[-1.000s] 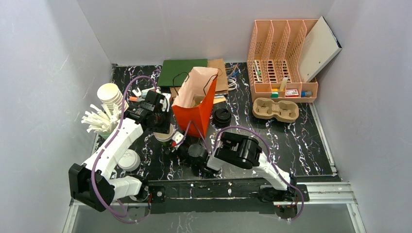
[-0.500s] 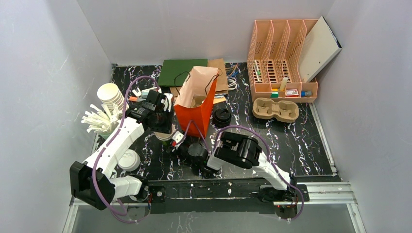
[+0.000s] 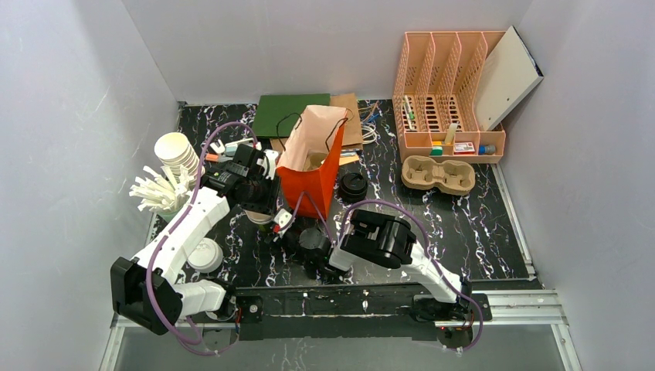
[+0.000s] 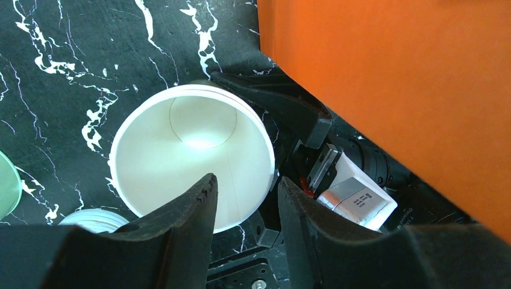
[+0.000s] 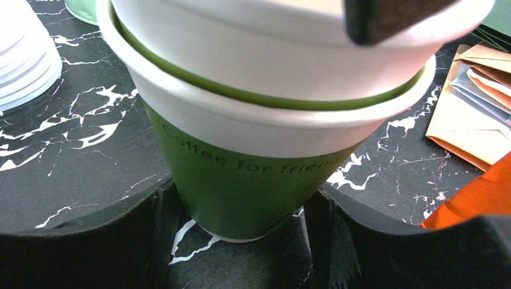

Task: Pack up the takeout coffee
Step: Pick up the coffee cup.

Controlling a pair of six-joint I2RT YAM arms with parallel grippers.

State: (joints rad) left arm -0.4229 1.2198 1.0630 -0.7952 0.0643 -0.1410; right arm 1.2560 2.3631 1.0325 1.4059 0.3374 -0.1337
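Observation:
A lidless green cup [image 5: 241, 180] printed "Coffee for friends" stands on the black marble table, with a second cup nested in it. My right gripper [image 5: 244, 198] is shut on its base, one finger on each side. From above, the nested cup's cream inside [image 4: 193, 150] fills the left wrist view. My left gripper [image 4: 244, 183] is open astride its rim, one finger inside and one outside. A low stack of round black lids shows just right of the orange bag [image 3: 313, 174], away from both grippers.
A stack of white cups [image 3: 176, 151] and white cutlery [image 3: 158, 193] stand at the left, with a white lid [image 3: 205, 255] nearer the front. A cardboard cup carrier [image 3: 436, 174] and a peach desk organiser [image 3: 448, 93] sit at the back right. Green and brown paper sheets [image 3: 290, 114] lie behind the bag.
My left wrist has edged slightly toward the orange bag. The right arm and the cups have stayed in place.

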